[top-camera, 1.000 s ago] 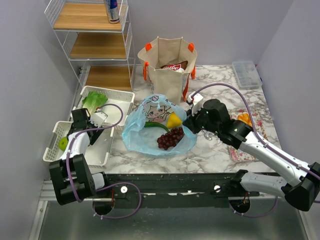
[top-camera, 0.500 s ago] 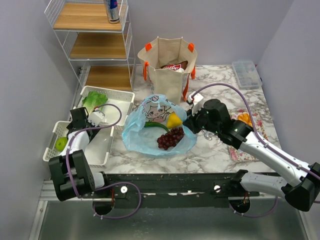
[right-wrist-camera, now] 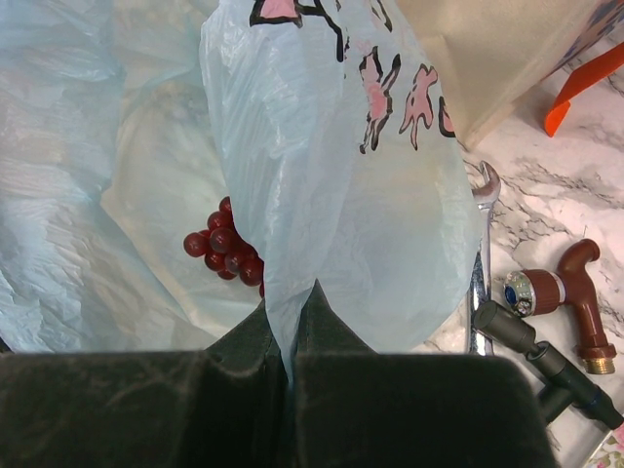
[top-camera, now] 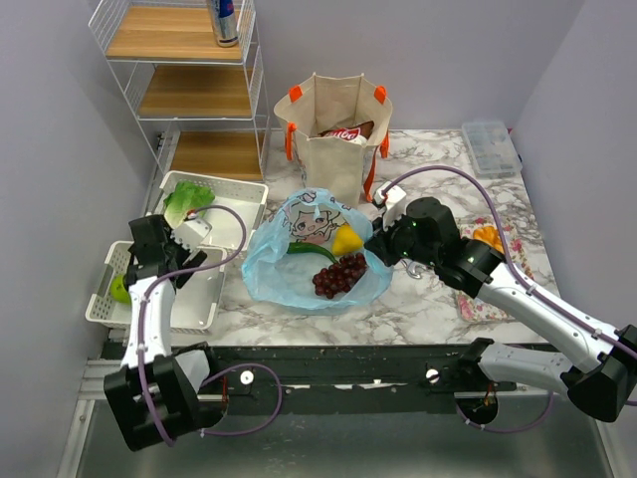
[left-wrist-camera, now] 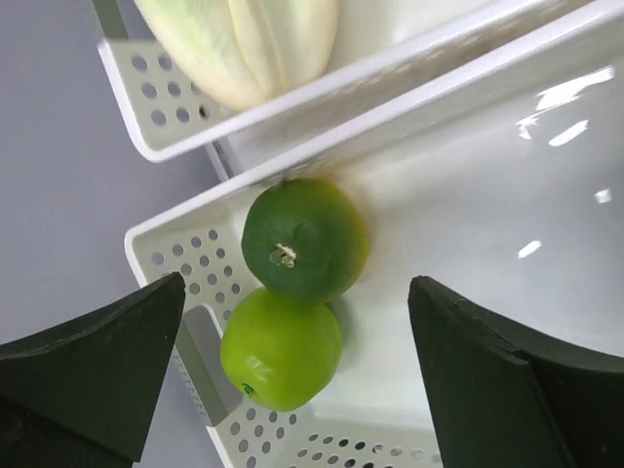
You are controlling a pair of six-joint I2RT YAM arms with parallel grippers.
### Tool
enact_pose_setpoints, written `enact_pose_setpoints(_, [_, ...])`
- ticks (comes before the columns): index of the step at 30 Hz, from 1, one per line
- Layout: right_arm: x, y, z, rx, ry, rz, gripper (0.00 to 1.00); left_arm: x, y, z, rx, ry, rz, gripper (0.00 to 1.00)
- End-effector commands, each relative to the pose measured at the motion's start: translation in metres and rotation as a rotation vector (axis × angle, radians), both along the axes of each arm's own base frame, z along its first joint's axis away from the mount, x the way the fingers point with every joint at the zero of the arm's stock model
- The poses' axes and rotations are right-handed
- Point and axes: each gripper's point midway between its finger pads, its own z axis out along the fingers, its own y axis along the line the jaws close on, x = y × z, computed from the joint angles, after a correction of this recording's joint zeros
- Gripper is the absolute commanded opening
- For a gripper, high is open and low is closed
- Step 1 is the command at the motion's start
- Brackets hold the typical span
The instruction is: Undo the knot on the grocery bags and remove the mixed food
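Observation:
The light-blue plastic bag (top-camera: 299, 261) lies open mid-table with dark grapes (top-camera: 340, 274), a yellow fruit (top-camera: 346, 240) and a green chili pepper (top-camera: 311, 250) on it. My right gripper (top-camera: 381, 244) is shut on a fold of the bag (right-wrist-camera: 331, 166); grapes (right-wrist-camera: 226, 249) show beyond it. The beige tote (top-camera: 333, 139) stands behind, a snack packet (top-camera: 345, 132) inside. My left gripper (top-camera: 149, 254) is open and empty above the front white basket (left-wrist-camera: 166, 263), over a dark green fruit (left-wrist-camera: 304, 239) and a light green fruit (left-wrist-camera: 281, 348). Lettuce (top-camera: 187, 202) lies in the rear basket.
A wire shelf unit (top-camera: 179, 90) stands at the back left with the drink can (top-camera: 225, 20) on top. A wrench (right-wrist-camera: 483, 224) and a brown tap (right-wrist-camera: 575, 302) lie right of the bag. An orange fruit (top-camera: 488, 237) lies on a cloth, and a clear box (top-camera: 490, 147) sits behind.
My left gripper has risen a little over the front basket. The green fruits stay in the basket. The right arm has not moved.

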Motion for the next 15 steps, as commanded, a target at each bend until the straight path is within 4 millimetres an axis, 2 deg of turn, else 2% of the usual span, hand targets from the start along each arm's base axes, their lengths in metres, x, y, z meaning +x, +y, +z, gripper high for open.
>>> enact_pose_setpoints(1, [0.001,-0.004,0.001,-0.001,-0.005,-0.014,0.01,-0.005,-0.077,0.07,-0.301,-0.14,-0.24,0.96])
enact_pose_setpoints(4, [0.001,-0.002,0.0,0.002,0.001,-0.013,0.01,-0.018,-0.142,0.129,-0.493,-0.226,-0.451,0.9])
enact_pose_setpoints(6, [0.001,-0.001,0.0,0.009,0.006,-0.014,0.01,-0.03,-0.187,0.16,-0.598,-0.23,-0.588,0.87])
enact_pose_setpoints(9, [0.001,0.0,-0.001,0.011,0.009,-0.014,0.01,-0.052,-0.25,0.196,-0.737,-0.215,-0.797,0.74])
enact_pose_setpoints(11, [0.002,-0.001,-0.001,0.01,0.005,-0.02,0.01,-0.063,-0.282,0.207,-0.776,-0.216,-0.923,0.66])
enact_pose_setpoints(12, [0.002,-0.002,0.0,0.012,0.003,-0.022,0.01,-0.068,-0.295,0.206,-0.765,-0.213,-0.982,0.63])
enact_pose_setpoints(14, [-0.001,-0.002,-0.003,0.009,0.011,-0.014,0.01,-0.075,-0.321,0.192,-0.709,-0.189,-1.106,0.62])
enact_pose_setpoints(15, [-0.004,-0.002,-0.006,0.006,0.023,0.002,0.01,-0.08,-0.333,0.179,-0.683,-0.144,-1.159,0.61])
